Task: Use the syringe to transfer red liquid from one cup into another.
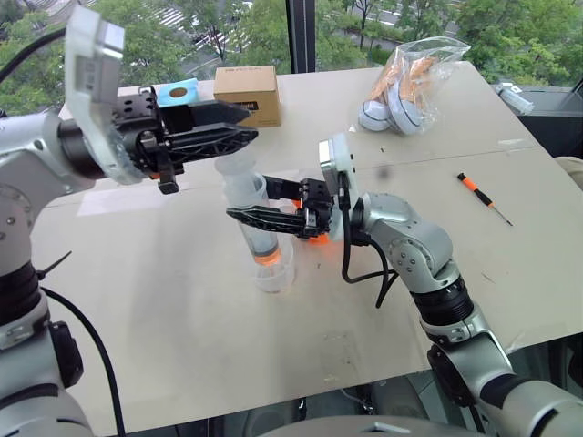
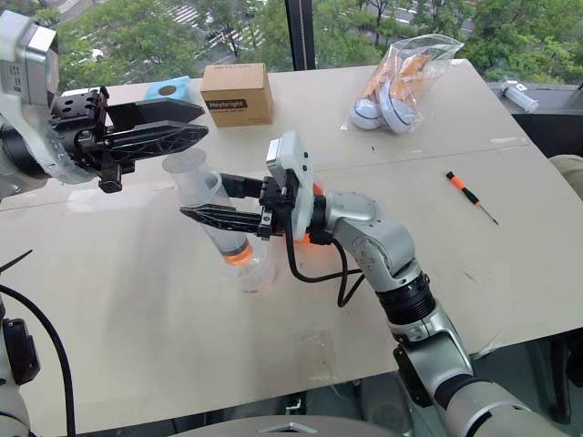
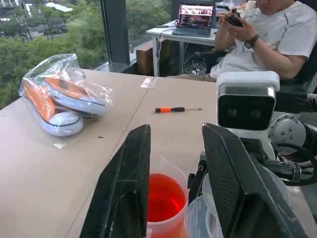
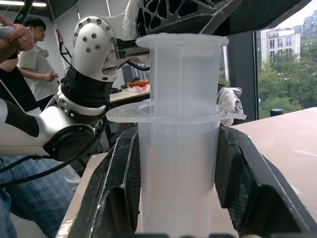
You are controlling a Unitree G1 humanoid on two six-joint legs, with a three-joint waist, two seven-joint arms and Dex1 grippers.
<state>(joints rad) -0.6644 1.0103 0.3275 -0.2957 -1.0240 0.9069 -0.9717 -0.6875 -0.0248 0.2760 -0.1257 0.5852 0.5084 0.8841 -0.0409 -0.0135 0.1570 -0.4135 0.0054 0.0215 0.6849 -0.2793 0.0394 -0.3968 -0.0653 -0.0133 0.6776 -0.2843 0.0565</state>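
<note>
The large clear plastic syringe (image 1: 248,205) stands nearly upright, its thick frosted barrel clamped between the ribbed black fingers of the right tool (image 1: 260,217). Its lower end, tinted orange-red, dips into the small tapered clear plastic cup (image 1: 274,269) on the pale, matte table (image 1: 164,309). Just above the plunger's flat top, the left tool (image 1: 232,126) hovers level with its fingers open and empty. The handled clear measuring cup (image 3: 166,201) of translucent red liquid (image 3: 164,197) sits just beside the syringe.
</note>
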